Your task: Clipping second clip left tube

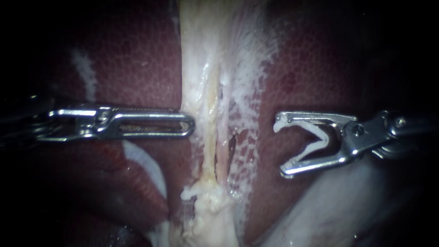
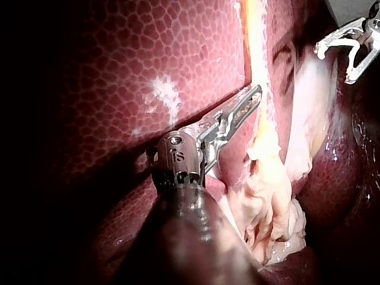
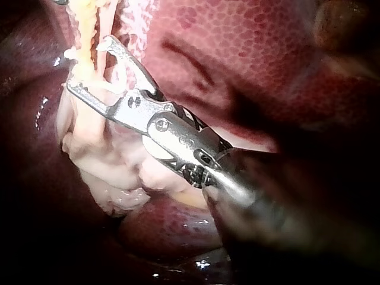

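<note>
1. The left instrument (image 1: pixel 187 124) (image 2: pixel 252 98) had its pincer closed: the two long slotted jaws lay together and held nothing. Its tip rested against the edge of the pale band, just to the left of the left tube.
2. The right instrument (image 1: pixel 280 148) (image 2: pixel 333 65) (image 3: pixel 89 64) had its pincer spread wide, yet it gripped a white clip (image 1: pixel 320 134). One leg of the clip lay along each jaw, and the clip's open mouth faced the left tube.
3. In the endoscope view this pincer stood to the right of the left tube, apart from it, with dark liver showing in the gap.
4. The left tube (image 1: pixel 209 151) was the yellowish strand running up and down inside the pale band (image 1: pixel 201 55). It lay between the two pincers and much nearer the left one.
5. Just to its right ran a pinker strand of the same band, with a dark slit beside it.
6. Below the level of both pincers, the left tube ended in a ragged pale lump.
7. The liver (image 1: pixel 137 68), dark red and finely mottled, lay on both sides of the left tube and behind it.
</note>
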`<action>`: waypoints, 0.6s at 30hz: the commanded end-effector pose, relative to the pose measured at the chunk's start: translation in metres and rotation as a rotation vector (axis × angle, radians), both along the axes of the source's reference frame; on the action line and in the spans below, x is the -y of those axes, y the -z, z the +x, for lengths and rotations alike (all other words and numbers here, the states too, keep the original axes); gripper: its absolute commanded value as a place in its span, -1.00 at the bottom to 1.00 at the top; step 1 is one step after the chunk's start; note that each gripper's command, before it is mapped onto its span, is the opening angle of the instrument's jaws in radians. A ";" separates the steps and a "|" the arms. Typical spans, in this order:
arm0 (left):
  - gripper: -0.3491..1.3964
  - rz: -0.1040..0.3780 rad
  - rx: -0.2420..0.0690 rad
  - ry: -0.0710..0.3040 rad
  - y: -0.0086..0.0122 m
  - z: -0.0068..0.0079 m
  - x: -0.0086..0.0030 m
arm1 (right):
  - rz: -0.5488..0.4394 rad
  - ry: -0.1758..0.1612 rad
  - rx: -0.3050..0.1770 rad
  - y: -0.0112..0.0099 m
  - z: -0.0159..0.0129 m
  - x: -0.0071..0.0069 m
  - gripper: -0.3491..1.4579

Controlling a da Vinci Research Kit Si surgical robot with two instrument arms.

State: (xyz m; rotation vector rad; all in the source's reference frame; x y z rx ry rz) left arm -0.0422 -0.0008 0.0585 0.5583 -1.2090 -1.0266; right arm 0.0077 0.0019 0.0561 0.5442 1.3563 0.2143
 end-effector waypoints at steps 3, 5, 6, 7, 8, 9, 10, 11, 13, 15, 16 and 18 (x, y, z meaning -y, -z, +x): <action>-1.00 0.000 0.000 0.000 0.0000 0.0000 0.0000 | 0.000 0.000 0.000 0.0000 0.0000 0.0000 0.05; -1.00 0.000 0.000 0.000 0.0000 0.0000 0.0000 | -0.001 0.000 0.000 0.0000 0.0000 0.0001 0.05; -1.00 0.000 0.000 0.000 0.0000 0.0000 0.0000 | -0.001 0.001 0.000 -0.0001 0.0000 0.0002 0.05; -1.00 0.000 0.000 0.000 0.0001 0.0001 0.0000 | -0.002 0.001 -0.001 -0.0001 0.0000 0.0003 0.05; -1.00 0.000 0.000 -0.001 0.0001 0.0001 0.0000 | -0.003 0.002 -0.001 -0.0002 0.0000 0.0004 0.05; -1.00 0.001 0.001 -0.001 0.0002 0.0002 0.0000 | 0.012 -0.001 0.002 -0.0004 0.0000 0.0007 0.05; -1.00 0.001 0.001 -0.001 0.0004 0.0003 0.0000 | 0.022 -0.002 0.004 -0.0005 0.0000 0.0009 0.05; -1.00 0.003 0.002 -0.002 0.0006 0.0004 -0.0001 | 0.037 -0.004 0.007 -0.0007 0.0001 0.0012 0.04; -1.00 0.005 0.004 -0.003 0.0010 0.0007 -0.0004 | 0.056 -0.006 0.011 -0.0012 0.0004 0.0017 0.03; -1.00 0.009 0.006 -0.005 0.0015 0.0011 -0.0006 | 0.069 -0.011 0.016 -0.0017 0.0009 0.0020 0.03; -1.00 0.011 0.008 -0.006 0.0019 0.0013 -0.0008 | 0.079 -0.014 0.019 -0.0020 0.0011 0.0021 0.04; -1.00 0.017 0.010 -0.012 0.0026 0.0018 -0.0012 | 0.108 -0.019 0.026 -0.0027 0.0018 0.0027 0.04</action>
